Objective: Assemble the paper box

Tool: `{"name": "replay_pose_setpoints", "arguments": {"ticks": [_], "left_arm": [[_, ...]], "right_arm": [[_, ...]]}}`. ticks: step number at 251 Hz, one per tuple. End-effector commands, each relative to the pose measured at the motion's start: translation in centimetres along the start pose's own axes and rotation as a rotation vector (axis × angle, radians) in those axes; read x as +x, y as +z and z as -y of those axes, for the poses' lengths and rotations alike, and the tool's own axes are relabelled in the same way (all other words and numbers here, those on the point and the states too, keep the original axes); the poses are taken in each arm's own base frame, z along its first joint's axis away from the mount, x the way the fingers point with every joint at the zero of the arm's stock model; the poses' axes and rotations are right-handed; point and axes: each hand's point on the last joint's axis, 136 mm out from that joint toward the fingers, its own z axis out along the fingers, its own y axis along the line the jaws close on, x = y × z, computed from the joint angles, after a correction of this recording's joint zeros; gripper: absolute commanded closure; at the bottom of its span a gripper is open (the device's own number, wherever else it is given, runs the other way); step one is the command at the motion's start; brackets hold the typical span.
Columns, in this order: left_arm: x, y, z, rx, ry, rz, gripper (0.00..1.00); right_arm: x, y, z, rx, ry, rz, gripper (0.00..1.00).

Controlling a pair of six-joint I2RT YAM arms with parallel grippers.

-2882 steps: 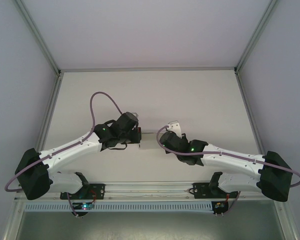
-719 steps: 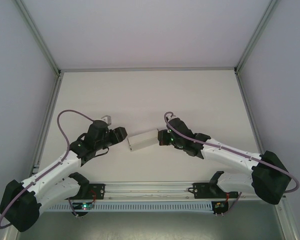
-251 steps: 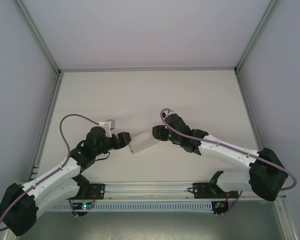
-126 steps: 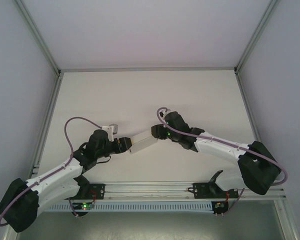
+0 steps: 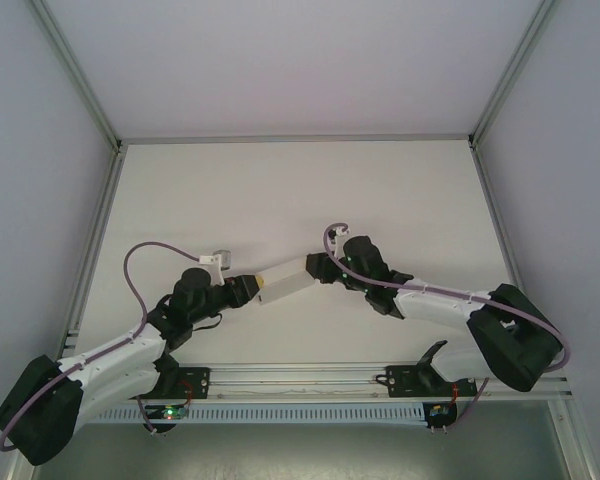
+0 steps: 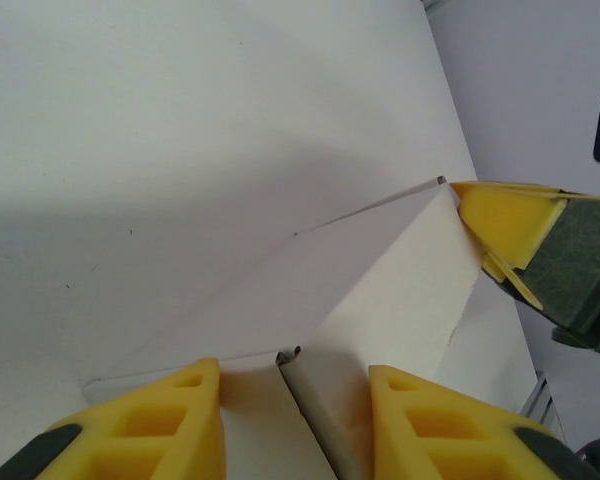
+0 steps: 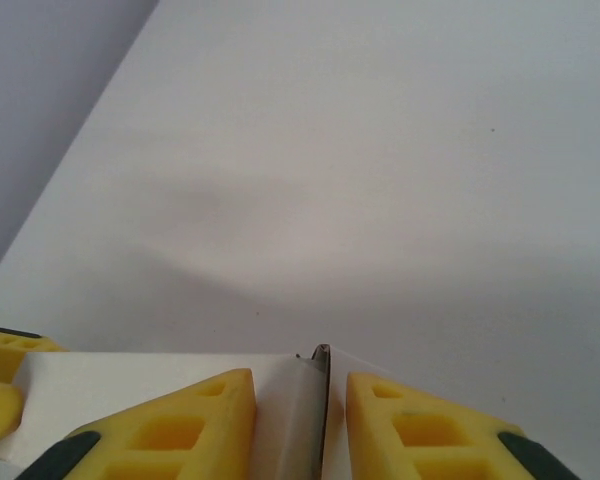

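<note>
- White tabletop (image 5: 280, 190) fills a pale-walled enclosure with metal framing. Both arms reach in from the near edge and meet over the middle.
- The paper box (image 5: 285, 279) is folded into a long, low white shape. It spans the gap between the two grippers near the table's centre, with its right end farther from the bases than its left. Whether it rests on the surface or hangs clear of it cannot be told.
- The left gripper (image 5: 252, 285) straddles the box's left end. In its wrist view the yellow fingers (image 6: 180, 420) stand part-way apart with a corner seam between them. Whether they press on the paperboard cannot be told.
- The right gripper (image 5: 313, 268) straddles the opposite end, its fingers (image 7: 195, 420) either side of a thin upright edge. A firm pinch cannot be confirmed here either.
- The step in hand appears to be steadying the box by both ends so it can be squared and its ends closed.
- Doing this well likely calls for each grip to land on solid wall rather than on the open seam.
- Pressure should stay light, since thin paperboard buckles easily.
- Both arms should act along the box's long axis, without twist.
</note>
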Motion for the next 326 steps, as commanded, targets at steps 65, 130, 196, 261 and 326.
{"name": "replay_pose_setpoints", "arguments": {"ticks": [65, 130, 196, 261, 326], "left_arm": [[4.1, -0.4, -5.3, -0.185, 0.022, -0.114, 1.0], [4.6, 0.3, -6.3, -0.229, 0.024, -0.143, 1.0], [4.5, 0.9, -6.5, -0.264, 0.113, -0.166, 1.0], [3.1, 0.5, -5.0, -0.259, 0.159, -0.141, 1.0], [0.9, 1.0, -2.6, -0.249, 0.145, -0.124, 0.69]], "right_arm": [[10.9, -0.7, 6.0, 0.092, -0.016, -0.274, 0.9], [13.2, 0.0, 6.4, 0.05, -0.12, -0.282, 1.0], [13.7, 0.2, 6.6, 0.03, -0.158, -0.274, 1.0], [12.1, -0.3, 7.1, 0.161, -0.002, -0.307, 1.0], [8.4, 1.4, 3.7, 0.196, -0.005, -0.311, 0.92]]}}
